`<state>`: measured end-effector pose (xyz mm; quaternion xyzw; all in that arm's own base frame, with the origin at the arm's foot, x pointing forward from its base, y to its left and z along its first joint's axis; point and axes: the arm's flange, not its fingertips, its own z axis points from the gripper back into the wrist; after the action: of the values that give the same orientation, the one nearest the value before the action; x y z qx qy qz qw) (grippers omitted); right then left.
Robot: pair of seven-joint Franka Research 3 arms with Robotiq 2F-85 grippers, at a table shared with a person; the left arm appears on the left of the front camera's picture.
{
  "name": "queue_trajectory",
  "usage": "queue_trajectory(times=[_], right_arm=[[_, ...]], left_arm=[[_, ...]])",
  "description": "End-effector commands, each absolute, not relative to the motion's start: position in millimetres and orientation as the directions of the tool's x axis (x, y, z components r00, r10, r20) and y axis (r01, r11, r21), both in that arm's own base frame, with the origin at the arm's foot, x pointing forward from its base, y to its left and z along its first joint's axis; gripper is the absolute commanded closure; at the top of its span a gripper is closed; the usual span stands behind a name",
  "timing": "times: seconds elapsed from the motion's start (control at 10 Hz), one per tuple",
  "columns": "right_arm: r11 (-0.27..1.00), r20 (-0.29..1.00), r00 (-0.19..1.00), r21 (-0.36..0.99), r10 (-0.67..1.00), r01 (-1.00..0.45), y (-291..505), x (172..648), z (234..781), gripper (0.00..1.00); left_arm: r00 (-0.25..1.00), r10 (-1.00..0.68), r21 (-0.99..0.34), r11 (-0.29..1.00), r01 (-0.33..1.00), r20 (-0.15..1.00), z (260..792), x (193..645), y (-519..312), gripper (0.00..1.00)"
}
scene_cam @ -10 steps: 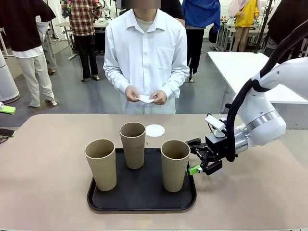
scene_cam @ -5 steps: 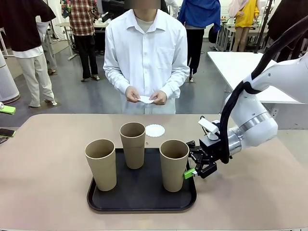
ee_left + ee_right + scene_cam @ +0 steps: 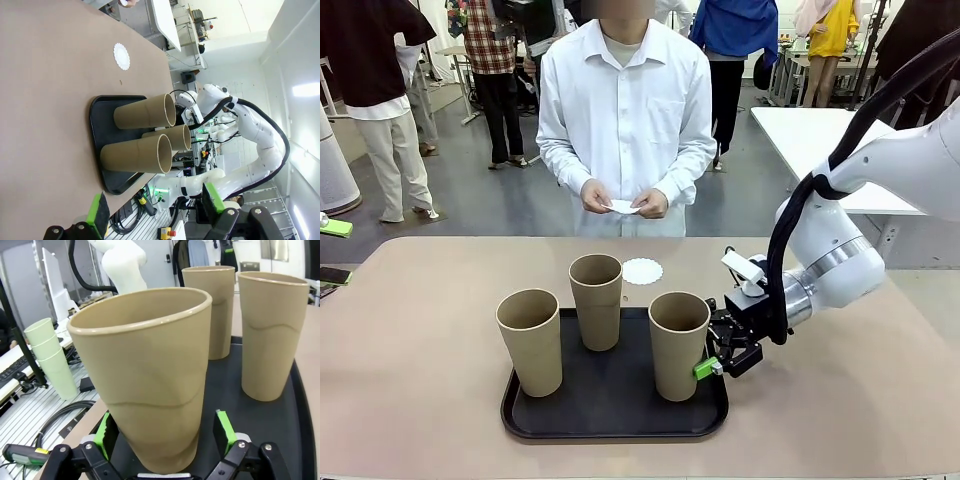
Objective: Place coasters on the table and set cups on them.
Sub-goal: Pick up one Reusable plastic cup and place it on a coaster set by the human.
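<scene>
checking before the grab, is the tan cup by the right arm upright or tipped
Upright: the tall tan matte tumbler stands base down on the black tray, between the right arm's open fingers.

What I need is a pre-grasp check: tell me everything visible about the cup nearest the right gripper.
The cup is a tall, tapered, handleless tumbler, tan-brown and matte, with a rounded rim and a faint wavy line around its lower wall. It stands upright, mouth up, on the right side of the black tray, apart from the other two cups. The right gripper straddles its lower half with open jaws; its green pads look just clear of the wall.
</scene>
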<state>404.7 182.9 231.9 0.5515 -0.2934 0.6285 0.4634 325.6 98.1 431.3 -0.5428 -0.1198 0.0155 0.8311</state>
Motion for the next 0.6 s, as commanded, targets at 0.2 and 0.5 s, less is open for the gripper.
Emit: queue_trajectory(times=[0.2,0.5], right_arm=[[-0.466,0.966,-0.003,0.121,0.257,-0.876,195.6,392.1,230.8,0.00],[-0.478,0.970,-0.018,0.103,0.242,-0.872,199.4,391.6,230.1,0.00]], left_arm=[[0.966,0.164,-0.911,0.395,0.122,0.200,432.2,327.1,98.9,0.00],[0.966,0.164,-0.911,0.395,0.122,0.200,432.2,327.1,98.9,0.00]])
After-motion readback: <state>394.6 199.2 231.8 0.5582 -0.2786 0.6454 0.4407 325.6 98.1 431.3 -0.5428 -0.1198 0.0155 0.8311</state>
